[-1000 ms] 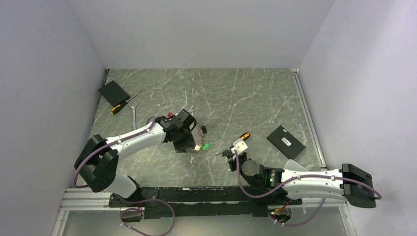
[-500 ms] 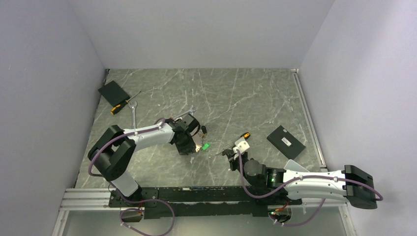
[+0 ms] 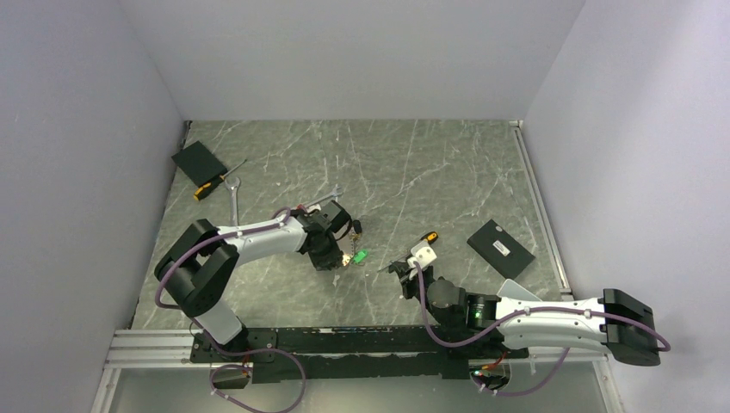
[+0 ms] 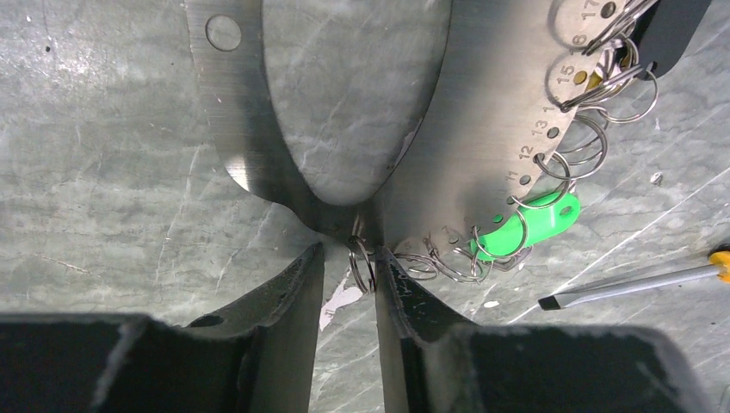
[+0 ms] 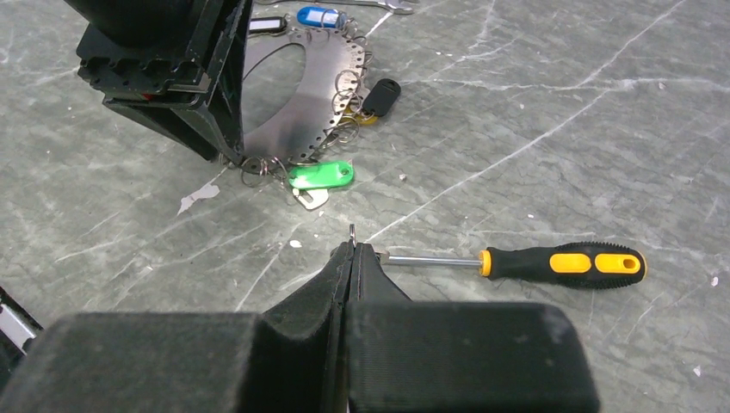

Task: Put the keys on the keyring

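Threading is the step in hand, as I read it. The keyring [image 4: 482,103] lies flat on the table [image 5: 603,103], left of centre, with a row of small wire loops strung through the holes along its edge. The green key [image 4: 529,222] rests just beside that edge, and the black key [image 5: 381,95] and blue key [image 5: 318,15] lie further round it. I cannot tell which of them are properly hooked on.

My left fingers [image 4: 308,274] are down at the keyring's lower bend. They stand narrowly apart, with one small split ring [image 4: 361,262] between them and not yet pinched on both sides. My right fingers [image 5: 351,258] are clenched near the screwdriver [image 5: 559,262]. A sliver of metal pokes out of their tips, but I cannot make out what it is.

Next I need a square pinch on that split ring without nudging the keyring. The wire is thin and likely to skate off the pads.
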Available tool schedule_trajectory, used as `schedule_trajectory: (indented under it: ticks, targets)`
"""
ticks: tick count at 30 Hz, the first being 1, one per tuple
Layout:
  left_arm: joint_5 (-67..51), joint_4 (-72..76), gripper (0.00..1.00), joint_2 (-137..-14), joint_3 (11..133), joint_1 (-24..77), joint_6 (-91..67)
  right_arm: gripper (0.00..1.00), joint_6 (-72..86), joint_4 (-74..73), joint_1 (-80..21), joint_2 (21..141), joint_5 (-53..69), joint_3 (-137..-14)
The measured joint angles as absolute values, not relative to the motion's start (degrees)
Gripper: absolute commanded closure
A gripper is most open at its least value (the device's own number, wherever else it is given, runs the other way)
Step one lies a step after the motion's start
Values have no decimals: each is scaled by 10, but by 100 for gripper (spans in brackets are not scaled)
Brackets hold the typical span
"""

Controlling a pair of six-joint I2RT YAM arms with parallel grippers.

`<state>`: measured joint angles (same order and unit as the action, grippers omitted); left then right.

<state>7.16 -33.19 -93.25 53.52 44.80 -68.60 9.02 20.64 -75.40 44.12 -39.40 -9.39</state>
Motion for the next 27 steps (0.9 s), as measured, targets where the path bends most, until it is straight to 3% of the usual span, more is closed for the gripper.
schedule_trajectory:
  ticks: [27]
  targets:
    - [103,-351,80,-928,555,474,-682,100,90,206,-754,442,-386,-94]
